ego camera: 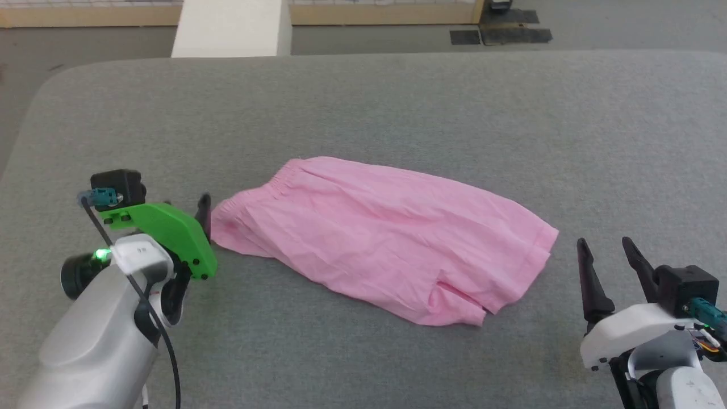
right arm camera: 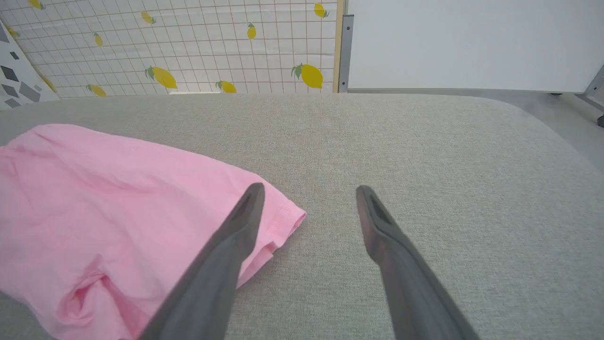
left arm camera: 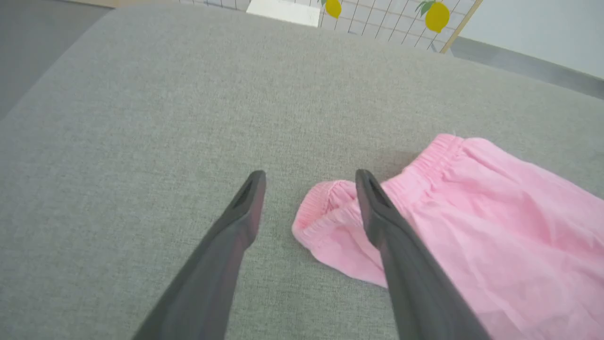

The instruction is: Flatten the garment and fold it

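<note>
One garment [ego camera: 386, 238] lies mid-table [ego camera: 363, 102], its long axis slanting: waistband toward the left edge, hems toward the near right corner. Left gripper [left arm camera: 310, 179] spread beside the waistband; right gripper [ego camera: 603, 244] spread near the hems.

A grey fabric-covered table [ego camera: 397, 102] stands before a lemon-print grid panel [right arm camera: 188, 47] and white wall [right arm camera: 472, 42]

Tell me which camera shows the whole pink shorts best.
The head view: the pink shorts lie whole on the grey surface. The left wrist view catches the waistband end, the right wrist view the leg-hem end.
</note>
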Available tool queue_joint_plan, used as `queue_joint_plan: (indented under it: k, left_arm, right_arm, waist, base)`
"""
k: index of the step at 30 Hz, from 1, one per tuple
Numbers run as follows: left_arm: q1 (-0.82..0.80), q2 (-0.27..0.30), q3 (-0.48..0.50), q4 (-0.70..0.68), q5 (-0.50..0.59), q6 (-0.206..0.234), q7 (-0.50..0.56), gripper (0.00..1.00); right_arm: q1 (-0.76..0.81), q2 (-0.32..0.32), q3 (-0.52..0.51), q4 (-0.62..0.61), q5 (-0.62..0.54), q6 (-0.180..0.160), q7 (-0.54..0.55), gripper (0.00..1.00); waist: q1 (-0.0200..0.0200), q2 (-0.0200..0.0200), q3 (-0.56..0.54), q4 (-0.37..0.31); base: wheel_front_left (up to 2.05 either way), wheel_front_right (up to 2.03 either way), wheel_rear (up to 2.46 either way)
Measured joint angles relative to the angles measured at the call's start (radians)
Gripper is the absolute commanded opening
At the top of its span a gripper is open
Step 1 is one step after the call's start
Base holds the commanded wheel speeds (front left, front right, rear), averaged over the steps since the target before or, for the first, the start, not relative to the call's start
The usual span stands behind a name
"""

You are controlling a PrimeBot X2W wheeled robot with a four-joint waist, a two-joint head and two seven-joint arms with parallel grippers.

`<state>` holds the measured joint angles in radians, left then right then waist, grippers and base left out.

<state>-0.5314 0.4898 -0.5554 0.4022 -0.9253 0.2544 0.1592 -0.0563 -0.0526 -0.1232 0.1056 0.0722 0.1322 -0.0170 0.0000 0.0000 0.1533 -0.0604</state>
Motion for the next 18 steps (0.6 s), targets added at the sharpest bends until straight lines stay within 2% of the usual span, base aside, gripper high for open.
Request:
queue_joint_plan:
  k: [4,7,10,14,18]
  left_arm:
    - [0.008,0.011,-0.013,-0.065,0.111,-0.040,-0.213,1.00]
    - [0.028,0.038,-0.054,-0.110,0.227,-0.043,-0.344,1.00]
    - [0.060,0.057,-0.095,-0.156,0.330,-0.029,-0.393,1.00]
    - [0.118,0.057,-0.118,-0.224,0.409,0.005,-0.410,1.00]
    - [0.179,0.038,-0.114,-0.261,0.420,0.039,-0.412,1.00]
  right_arm:
    - [0.017,-0.019,0.007,-0.016,0.000,0.000,0.034,1.00]
    - [0.019,-0.066,0.028,-0.023,0.021,0.000,0.093,1.00]
    - [0.016,-0.138,0.063,-0.028,0.058,0.000,0.178,1.00]
    - [-0.034,-0.244,0.114,-0.028,0.136,0.000,0.333,1.00]
    - [-0.121,-0.338,0.158,0.010,0.213,0.000,0.500,1.00]
  waist:
    - [0.0000,0.0000,-0.015,0.031]
    - [0.0000,0.0000,-0.021,0.060]
    - [0.0000,0.0000,-0.022,0.094]
    - [0.0000,0.0000,-0.013,0.142]
    - [0.0000,0.0000,0.007,0.188]
  base:
    - [0.00,0.00,0.00]
    - [0.00,0.00,0.00]
    - [0.00,0.00,0.00]
    - [0.00,0.00,0.00]
    - [0.00,0.00,0.00]
